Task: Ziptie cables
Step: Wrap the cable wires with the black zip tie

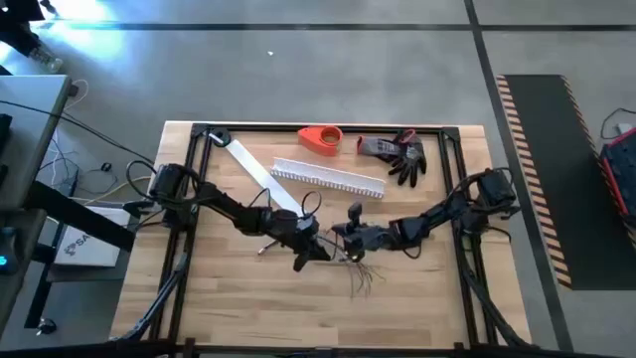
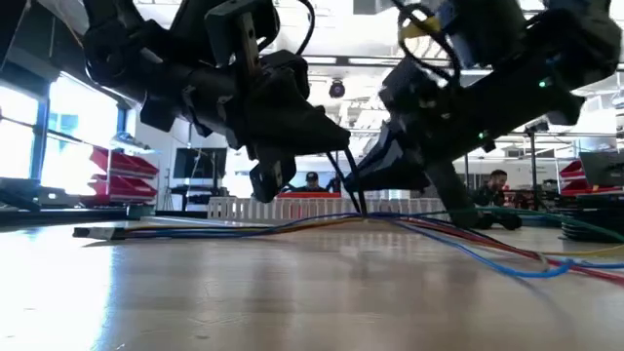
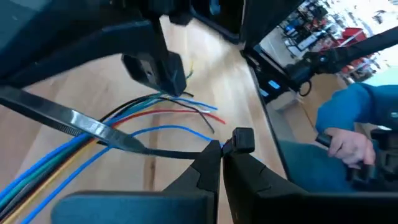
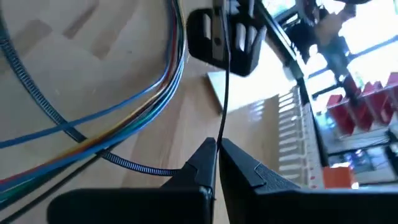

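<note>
Both claws, left claw (image 3: 221,149) and right claw (image 4: 216,149), pinch one black ziptie (image 3: 93,127) looped around the cables (image 3: 155,115).

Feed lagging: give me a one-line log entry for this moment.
left hand: shut on ziptie | right hand: shut on ziptie tail | ziptie: looped round cables | site: table centre

A: Where are the two arms?

B: Seen from above, both reach in toward the middle of the desk. The left end effector (image 1: 310,249) sits at about 7 o'clock from centre, the right end effector (image 1: 343,235) at 5 o'clock, nearly tip to tip.

A: And their fingers?

B: Both pairs are pressed together; each pinches the black zip tie (image 3: 93,127).
</note>
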